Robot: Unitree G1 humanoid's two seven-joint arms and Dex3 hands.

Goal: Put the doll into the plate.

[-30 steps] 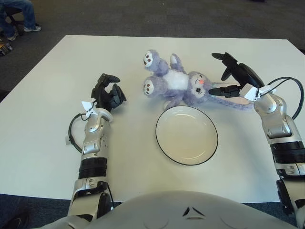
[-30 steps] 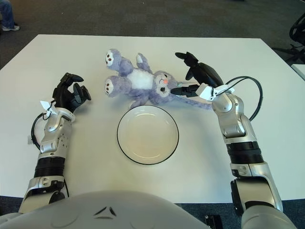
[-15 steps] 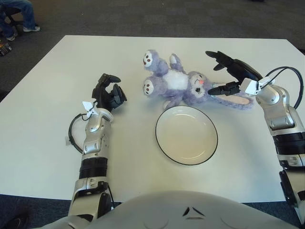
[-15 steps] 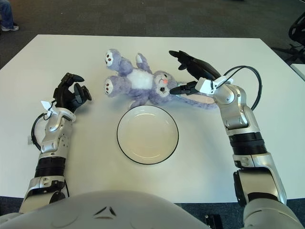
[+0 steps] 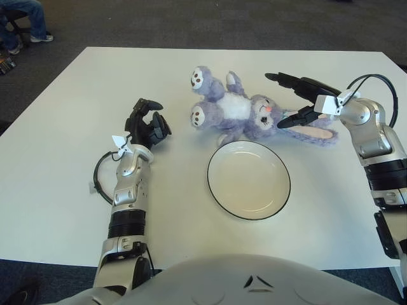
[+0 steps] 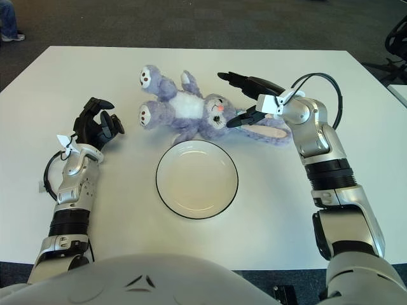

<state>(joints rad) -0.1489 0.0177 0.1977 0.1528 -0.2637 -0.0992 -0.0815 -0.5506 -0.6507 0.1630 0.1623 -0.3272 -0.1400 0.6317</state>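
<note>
A purple plush rabbit doll point(image 5: 245, 113) lies on its back on the white table point(image 5: 57, 152), feet to the left, long ears stretched to the right. Just in front of it sits an empty white plate point(image 5: 248, 180) with a dark rim. My right hand point(image 5: 294, 100) hovers over the doll's head and ears, fingers spread wide on either side of the head and not closed on it. My left hand point(image 5: 147, 124) shows left of the doll, fingers curled and holding nothing.
A black cable point(image 5: 376, 95) loops off the right wrist. Dark carpet surrounds the table, and a person's legs point(image 5: 24, 20) show at the far left corner. Bare tabletop lies left and right of the plate.
My right hand has swung left and further back, from beside the doll's ears to over its head, with the fingers flattening out. The doll, plate and left hand have not moved.
</note>
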